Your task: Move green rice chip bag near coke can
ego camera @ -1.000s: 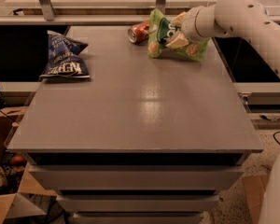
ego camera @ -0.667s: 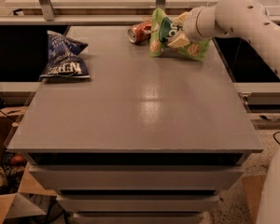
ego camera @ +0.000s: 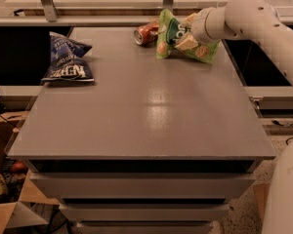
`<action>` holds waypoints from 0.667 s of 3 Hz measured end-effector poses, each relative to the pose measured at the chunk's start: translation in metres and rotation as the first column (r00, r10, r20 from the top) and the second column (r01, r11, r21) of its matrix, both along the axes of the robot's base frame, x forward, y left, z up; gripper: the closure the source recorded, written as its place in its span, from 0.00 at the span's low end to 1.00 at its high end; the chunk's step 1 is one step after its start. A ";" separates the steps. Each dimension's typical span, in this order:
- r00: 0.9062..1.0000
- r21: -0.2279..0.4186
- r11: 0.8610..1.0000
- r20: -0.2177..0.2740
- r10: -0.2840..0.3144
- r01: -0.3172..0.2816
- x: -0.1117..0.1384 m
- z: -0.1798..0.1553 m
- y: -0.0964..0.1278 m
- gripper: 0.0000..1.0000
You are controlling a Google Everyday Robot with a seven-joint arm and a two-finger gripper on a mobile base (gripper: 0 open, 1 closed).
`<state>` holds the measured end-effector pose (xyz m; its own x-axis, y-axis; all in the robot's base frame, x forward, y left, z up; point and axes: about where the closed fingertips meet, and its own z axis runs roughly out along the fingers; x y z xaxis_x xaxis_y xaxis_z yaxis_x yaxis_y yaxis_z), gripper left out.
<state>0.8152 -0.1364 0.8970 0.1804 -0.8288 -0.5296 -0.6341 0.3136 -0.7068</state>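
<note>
The green rice chip bag (ego camera: 167, 39) rests at the far right of the grey table (ego camera: 146, 106), crumpled and partly raised at its left end. The coke can (ego camera: 145, 34) lies on its side just left of the bag, almost touching it. My gripper (ego camera: 183, 34) comes in from the right on the white arm (ego camera: 244, 18). It is opening on the bag's middle, low over the table.
A dark blue chip bag (ego camera: 67, 60) lies at the far left of the table. Cardboard boxes and clutter (ego camera: 5, 199) stand on the floor at the lower left. A railing and dark gaps run behind the table.
</note>
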 end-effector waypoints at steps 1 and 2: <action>1.000 0.007 1.000 -0.008 0.005 -0.005 0.001 -0.002 0.002 0.35; 1.000 0.012 1.000 -0.013 0.013 -0.013 0.002 -0.003 0.004 0.13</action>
<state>0.8171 -0.1329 0.8938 0.1844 -0.8199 -0.5420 -0.6474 0.3136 -0.6947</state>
